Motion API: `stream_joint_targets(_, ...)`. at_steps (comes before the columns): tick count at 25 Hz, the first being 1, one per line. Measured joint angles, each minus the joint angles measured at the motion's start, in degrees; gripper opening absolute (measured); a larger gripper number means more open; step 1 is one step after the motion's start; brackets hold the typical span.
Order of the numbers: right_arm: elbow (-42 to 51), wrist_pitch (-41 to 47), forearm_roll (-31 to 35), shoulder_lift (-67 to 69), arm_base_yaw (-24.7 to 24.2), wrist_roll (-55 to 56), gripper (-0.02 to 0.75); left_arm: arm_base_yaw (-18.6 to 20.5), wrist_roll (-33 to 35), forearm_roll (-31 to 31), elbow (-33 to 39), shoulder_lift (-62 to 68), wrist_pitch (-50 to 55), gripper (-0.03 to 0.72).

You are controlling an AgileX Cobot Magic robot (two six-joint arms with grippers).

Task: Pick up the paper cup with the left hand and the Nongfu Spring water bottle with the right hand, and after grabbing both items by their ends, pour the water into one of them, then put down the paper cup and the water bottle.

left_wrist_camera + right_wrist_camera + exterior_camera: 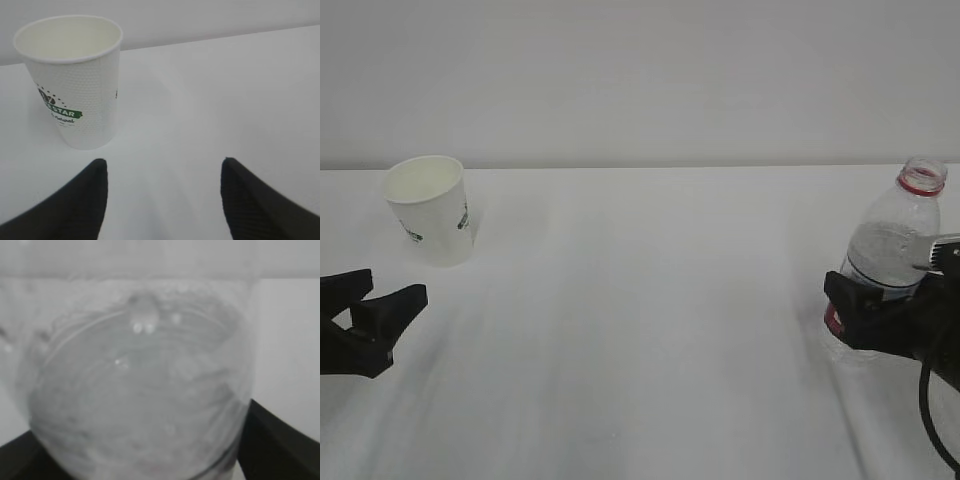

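Observation:
The white paper cup [428, 208] with its green-black logo stands upright at the far left of the table; in the left wrist view the paper cup [75, 85] is ahead and left of the fingers. My left gripper [392, 288] hovers in front of it, apart from it, and the left gripper [163, 162] is open and empty. On the right, the uncapped Nongfu Spring water bottle [895, 240] with a red neck ring stands with its base at the table. My right gripper [865, 300] is open around its lower body. The bottle [140, 390] fills the gap between the right gripper's [140, 440] fingers.
The white table [640, 330] runs back to a pale wall. Nothing else lies between the cup and the bottle. A black cable [930, 420] hangs from the right arm at the right edge.

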Motion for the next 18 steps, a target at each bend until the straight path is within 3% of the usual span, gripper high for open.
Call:
stream_joint_targets(6, -0.51, 0.0, 0.0, 0.04, 0.0, 0.0, 0.631, 0.0, 0.0, 0.0, 0.0, 0.0, 0.0, 0.515)
stream_joint_targets(18, -0.51, 0.0, 0.0, 0.13, 0.0, -0.12, 0.409, 0.0, 0.0, 0.0, 0.0, 0.0, 0.0, 0.515)
